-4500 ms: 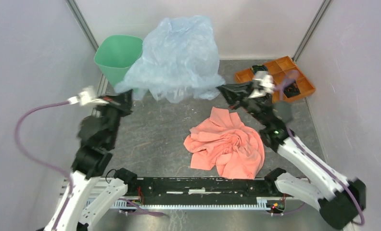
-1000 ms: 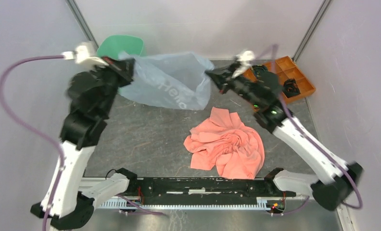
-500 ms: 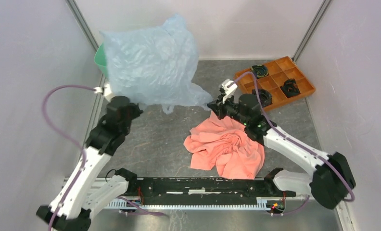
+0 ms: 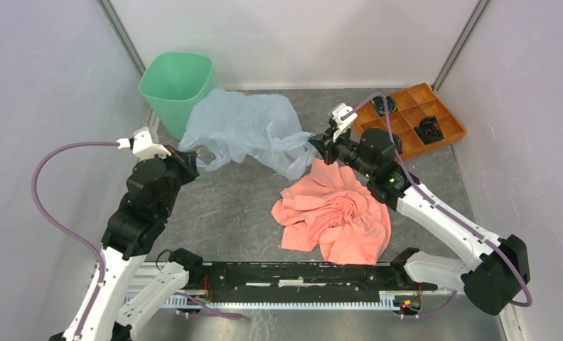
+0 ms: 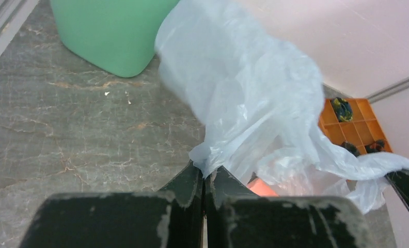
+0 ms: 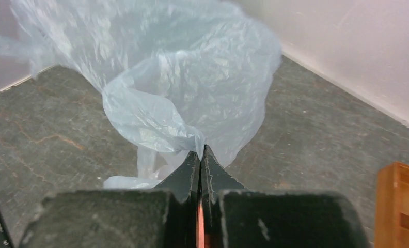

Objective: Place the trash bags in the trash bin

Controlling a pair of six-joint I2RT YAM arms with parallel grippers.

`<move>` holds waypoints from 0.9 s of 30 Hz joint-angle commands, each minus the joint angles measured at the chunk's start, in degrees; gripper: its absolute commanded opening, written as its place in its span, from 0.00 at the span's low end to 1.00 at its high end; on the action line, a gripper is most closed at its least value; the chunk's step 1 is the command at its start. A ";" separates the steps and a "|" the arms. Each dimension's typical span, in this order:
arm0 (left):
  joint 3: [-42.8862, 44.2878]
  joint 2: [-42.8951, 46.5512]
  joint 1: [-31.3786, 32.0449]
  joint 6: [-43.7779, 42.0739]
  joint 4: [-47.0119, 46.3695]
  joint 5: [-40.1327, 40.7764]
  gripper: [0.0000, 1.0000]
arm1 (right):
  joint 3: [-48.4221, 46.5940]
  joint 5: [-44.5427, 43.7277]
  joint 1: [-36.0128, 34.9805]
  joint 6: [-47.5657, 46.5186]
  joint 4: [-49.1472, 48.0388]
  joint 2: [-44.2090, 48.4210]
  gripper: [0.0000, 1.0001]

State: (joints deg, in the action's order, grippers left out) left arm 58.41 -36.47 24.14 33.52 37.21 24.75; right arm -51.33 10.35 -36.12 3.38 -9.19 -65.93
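Observation:
The pale blue-grey trash bag point(image 4: 244, 129) hangs slack between my two grippers, well above the table, just right of the mint-green trash bin point(image 4: 175, 84) at the back left. My left gripper point(image 4: 191, 160) is shut on the bag's left edge; in the left wrist view point(image 5: 204, 173) the plastic point(image 5: 249, 98) bunches out of the closed tips, with the bin point(image 5: 112, 28) beyond. My right gripper point(image 4: 314, 145) is shut on the bag's right edge; the right wrist view point(image 6: 200, 151) shows the film point(image 6: 182, 88) pinched at the tips.
A salmon-pink cloth point(image 4: 335, 213) lies crumpled at the table's centre right, under my right arm. An orange compartment tray point(image 4: 410, 114) with dark small parts sits at the back right. Grey walls enclose the table on three sides.
The bag, billowed high over the bin half a second ago, has dropped and collapsed to about gripper height. Both grippers have come down and keep hold of it; the bin is uncovered again.

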 commanded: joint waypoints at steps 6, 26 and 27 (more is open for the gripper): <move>0.78 -2.13 -0.13 -7.91 -14.35 -28.11 0.02 | -3.70 -1.38 0.03 -5.03 1.43 2.12 0.07; -3.46 -17.83 0.03 12.19 -30.07 -44.87 0.02 | -5.08 10.66 -11.91 5.77 -10.85 -8.50 0.31; -3.48 -18.00 0.03 12.31 -30.00 -44.87 0.02 | -4.73 9.86 -11.88 6.65 -11.28 -8.79 0.35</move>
State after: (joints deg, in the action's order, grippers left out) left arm 55.29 -54.89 24.21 43.16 10.59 -19.62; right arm -57.12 23.92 -48.14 7.09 -16.99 -74.00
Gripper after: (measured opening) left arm 0.027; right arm 0.300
